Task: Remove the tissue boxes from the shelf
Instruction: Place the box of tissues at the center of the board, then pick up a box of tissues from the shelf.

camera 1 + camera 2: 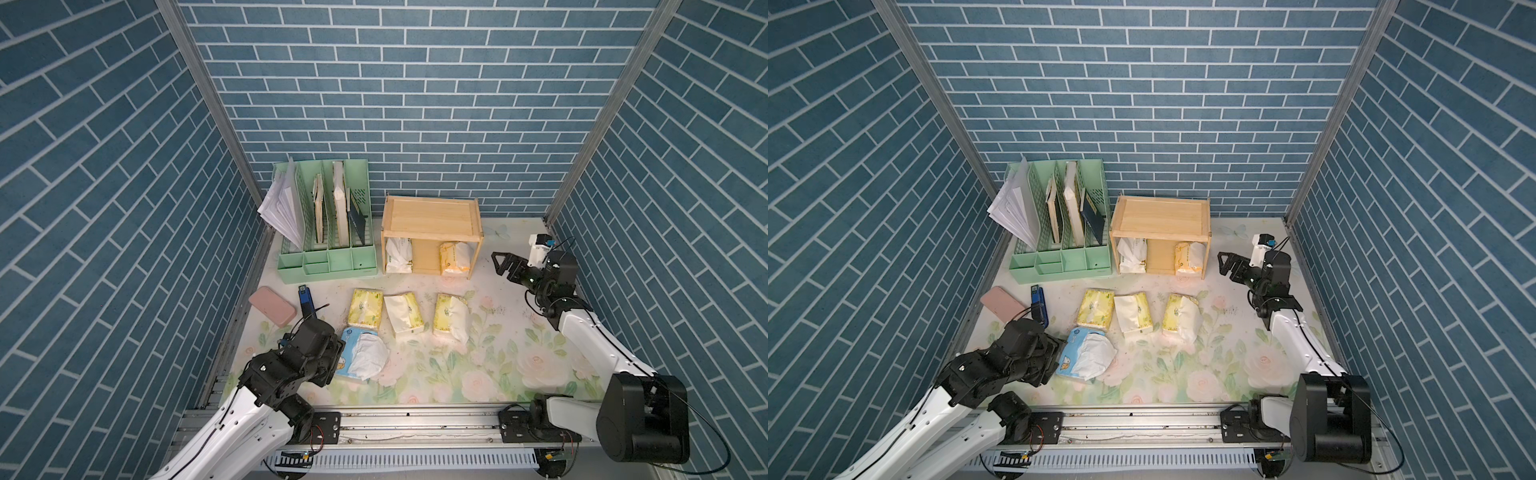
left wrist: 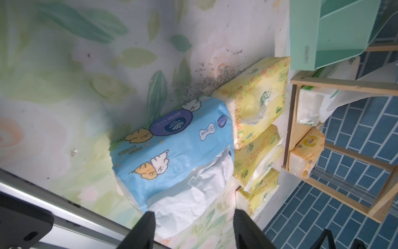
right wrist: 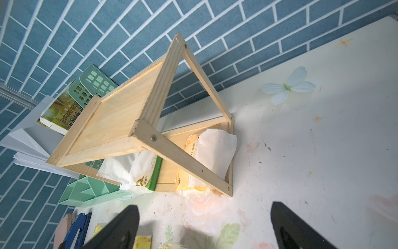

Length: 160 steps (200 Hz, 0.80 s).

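The blue pack (image 2: 172, 151) lies on the table (image 1: 457, 365) at the open left end effector (image 2: 193, 213), so the empty, wide-open right end effector (image 3: 204, 207) faces the shelf's (image 1: 430, 216) white pack (image 1: 398, 255) and orange pack (image 1: 455, 257).

Brightness: even, fairly bright overhead light in both top views; colours a little flat.
Shadows: soft and short; dimmest under the top board of the shelf (image 1: 432, 214).
Glare: warm bright patch on the counter (image 3: 301, 151) just in front of the shelf.
Blur: left end effector (image 2: 193, 215) and right end effector (image 3: 204, 207) are dark and soft-edged; the left wrist view is hazy far from the shelf.
Distortion: wide-angle; walls (image 1: 104, 208) lean outward, shelf posts splay.
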Tool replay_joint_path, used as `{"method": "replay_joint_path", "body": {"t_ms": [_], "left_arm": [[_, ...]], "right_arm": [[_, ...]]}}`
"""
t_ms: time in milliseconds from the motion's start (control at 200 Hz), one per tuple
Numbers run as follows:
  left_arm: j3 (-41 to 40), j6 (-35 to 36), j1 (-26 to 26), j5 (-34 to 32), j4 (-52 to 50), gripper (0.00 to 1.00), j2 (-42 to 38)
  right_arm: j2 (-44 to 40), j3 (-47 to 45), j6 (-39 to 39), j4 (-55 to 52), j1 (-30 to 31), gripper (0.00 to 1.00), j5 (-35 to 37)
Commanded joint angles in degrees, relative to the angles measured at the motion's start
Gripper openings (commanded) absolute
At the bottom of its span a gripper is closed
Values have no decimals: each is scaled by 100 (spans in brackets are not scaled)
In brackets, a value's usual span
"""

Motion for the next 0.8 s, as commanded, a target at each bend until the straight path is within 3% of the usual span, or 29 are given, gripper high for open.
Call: {"method": "replay_joint_path", "body": {"t_ms": [0,200,395,490,635,795], "left_arm": [[619,512,24,-663,-471,68,361],[1196,1708,17,-1141,-84,72,1099],[1450,3318,27,-1755,1013,92,1828],[1498,3783,37,-1963,1649,95,2021],[1212,4035,374,-1598,2931,98,2000],[1179,4328,1048,-1069,3562,100,2147]], "right_arm": [[130,293,-127,-112,-7,99,-305],[134,352,-120,-315,146,99,-468],[132,318,-7,-386,650,99,-319],[99,238,138,-339,979,98,-139],[48,-110,750,219,1498,98,-21],[220,-360,1350,775,2258,95,393]]}}
